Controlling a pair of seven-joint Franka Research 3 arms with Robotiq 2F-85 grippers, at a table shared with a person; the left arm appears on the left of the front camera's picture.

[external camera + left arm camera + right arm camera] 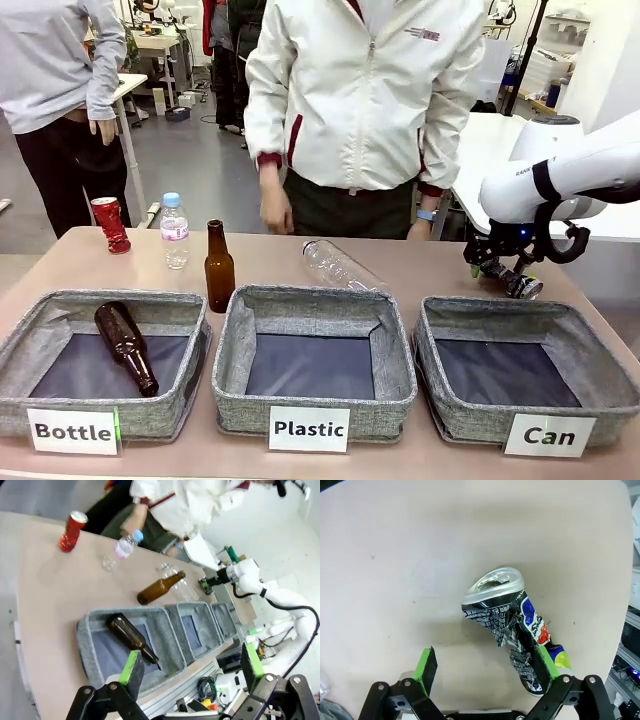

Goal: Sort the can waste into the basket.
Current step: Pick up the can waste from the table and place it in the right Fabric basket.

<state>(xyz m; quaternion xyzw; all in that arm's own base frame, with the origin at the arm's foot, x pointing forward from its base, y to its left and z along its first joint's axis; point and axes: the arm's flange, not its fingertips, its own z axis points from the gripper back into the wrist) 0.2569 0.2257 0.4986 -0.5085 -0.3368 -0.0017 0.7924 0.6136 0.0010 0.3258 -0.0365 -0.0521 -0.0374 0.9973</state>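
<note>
Dark can (pixel 502 612) lies on the surface near its far right edge, just behind the Can basket (pixel 432 330), between the wide-open jaws of my right tool (pixel 482 662). Red can (pixel 110 224) stands by the far left corner. My left tool (pixel 191 662) hangs open, holding nothing.

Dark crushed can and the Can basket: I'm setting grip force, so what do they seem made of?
Dark crushed can: thin metal, likely aluminium, glossy printed skin; sharp creases and a bright silvery rim. Can basket: grey felt-like fabric, matte and fuzzy, with a smoother dark lining.
</note>
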